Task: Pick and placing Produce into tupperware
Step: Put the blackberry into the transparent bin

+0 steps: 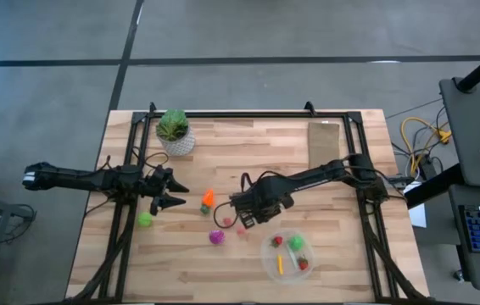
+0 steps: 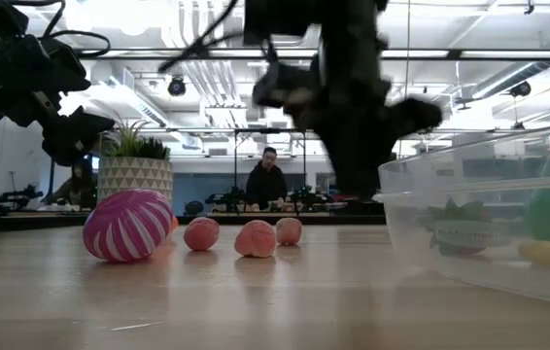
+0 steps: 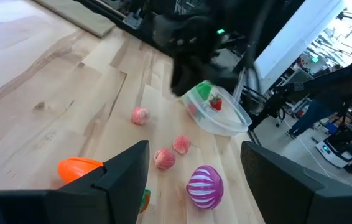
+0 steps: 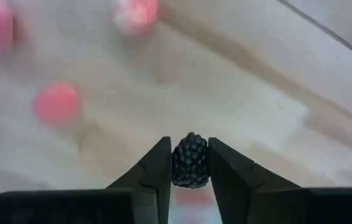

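My right gripper (image 4: 190, 163) is near the table's middle (image 1: 244, 219), pointing down, shut on a small dark bumpy berry (image 4: 190, 158). On the table near it lie three pink bits (image 2: 256, 238), a magenta striped piece (image 1: 216, 237) and an orange carrot (image 1: 208, 199). A green ball (image 1: 144, 219) lies farther left. The clear round tupperware (image 1: 267, 258) stands at the front right with green, red and yellow pieces inside. My left gripper (image 1: 176, 195) waits open at the left. My right gripper pinches the dark berry's two opposite sides (image 4: 177, 163) between its two fingers (image 4: 160, 168). The fingers come from above, pointing down. The berry sits upright between them, clear of the table.
A potted plant (image 1: 175, 131) stands at the far left and a flat tan board (image 1: 326, 142) lies at the far right. Black frame rails (image 1: 130, 169) run along both table sides. A person (image 2: 267, 180) is in the room beyond the table.
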Controlling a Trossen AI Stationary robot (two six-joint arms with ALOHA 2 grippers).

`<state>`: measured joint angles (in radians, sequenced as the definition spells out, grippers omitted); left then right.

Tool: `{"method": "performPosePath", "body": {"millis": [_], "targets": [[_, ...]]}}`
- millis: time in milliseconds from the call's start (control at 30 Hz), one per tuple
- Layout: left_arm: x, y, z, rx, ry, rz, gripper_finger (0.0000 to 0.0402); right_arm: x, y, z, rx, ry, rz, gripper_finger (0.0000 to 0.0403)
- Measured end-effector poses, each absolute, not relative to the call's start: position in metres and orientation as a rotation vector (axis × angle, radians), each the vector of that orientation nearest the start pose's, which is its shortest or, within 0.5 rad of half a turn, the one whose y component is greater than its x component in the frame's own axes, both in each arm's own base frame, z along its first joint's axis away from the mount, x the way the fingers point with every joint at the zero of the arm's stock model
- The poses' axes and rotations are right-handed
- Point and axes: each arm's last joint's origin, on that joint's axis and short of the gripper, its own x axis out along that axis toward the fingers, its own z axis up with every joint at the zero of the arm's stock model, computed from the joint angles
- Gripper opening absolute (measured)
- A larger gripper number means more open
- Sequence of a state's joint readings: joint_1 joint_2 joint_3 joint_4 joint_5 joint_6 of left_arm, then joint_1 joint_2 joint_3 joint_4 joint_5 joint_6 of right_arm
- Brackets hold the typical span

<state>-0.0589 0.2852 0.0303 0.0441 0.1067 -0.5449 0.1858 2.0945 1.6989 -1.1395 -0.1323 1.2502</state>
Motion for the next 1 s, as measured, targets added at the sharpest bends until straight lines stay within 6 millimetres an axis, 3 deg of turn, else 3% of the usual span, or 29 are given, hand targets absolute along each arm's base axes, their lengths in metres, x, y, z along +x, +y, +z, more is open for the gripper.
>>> {"method": "performPosePath", "body": {"millis": [200,367,467,600,833,1000], "targets": [[0.113,-0.010,0.154,-0.546,0.251,-0.104,0.0240,0.373,0.122,0.247,0.883,1.507,-0.771,0.0089],[0.113,-0.010,0.154,-0.544,0.252,-0.104,0.0240,0.357,0.161,0.263,0.941,1.479,-0.826,0.0091],[0.113,-0.010,0.154,-0.541,0.251,-0.105,0.0240,0.348,0.179,0.257,0.986,1.492,-0.875,0.0092],[0.113,-0.010,0.154,-0.540,0.253,-0.106,0.0240,0.342,0.189,0.234,1.010,1.492,-0.943,0.0093],[0.113,-0.010,0.154,-0.540,0.253,-0.107,0.0240,0.346,0.170,0.207,0.984,1.482,-0.971,0.0093],[0.113,-0.010,0.154,-0.545,0.255,-0.106,0.0240,0.347,0.161,0.201,0.959,1.493,-0.973,0.0093]]}}
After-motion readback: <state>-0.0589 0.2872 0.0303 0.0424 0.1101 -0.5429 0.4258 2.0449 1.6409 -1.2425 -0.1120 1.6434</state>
